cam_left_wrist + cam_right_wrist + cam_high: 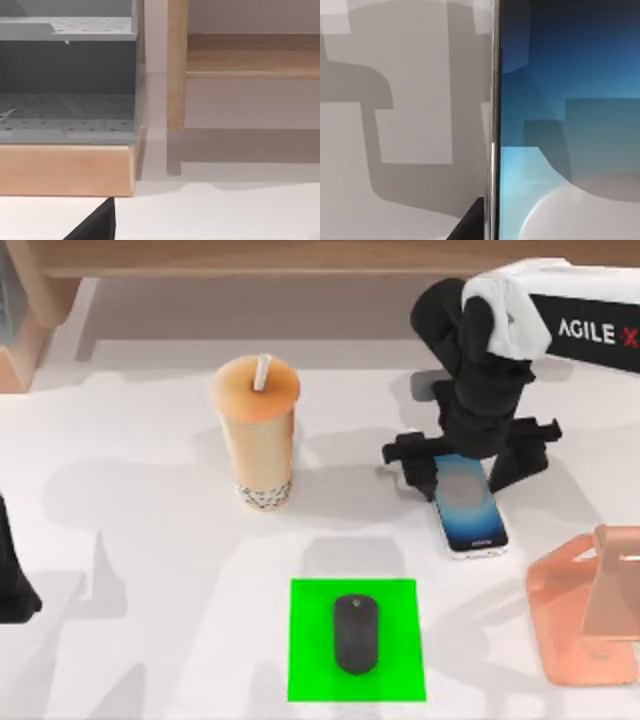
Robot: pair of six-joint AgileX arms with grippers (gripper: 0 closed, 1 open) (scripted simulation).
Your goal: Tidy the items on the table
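While the right arm is reaching in from the far right, its end effector (463, 472) is hanging directly over the far end of the smartphone (469, 502), with its two black fingers spread wide to either side of the phone's width and gripping it by its two long edges. That smartphone is lying flat, screen up, on the white worktop (140, 540), right of centre; in the right wrist view its silver edge and bluish screen (565, 125) are sitting very close beneath the camera. Just right of the phone and nearer, a pink-copper stand (585, 615) is resting at the worktop's right edge. Left of the phone, the bubble-tea cup (257, 430) is standing upright with its white straw poking out and dark pearls at the bottom. Near the front centre, the black mouse (355, 633) is lying on the green mat (310, 660). The left arm is sitting parked at the far-left edge, its wrist view facing a light wooden shelf (175, 65); whether its fingers are apart I cannot tell.
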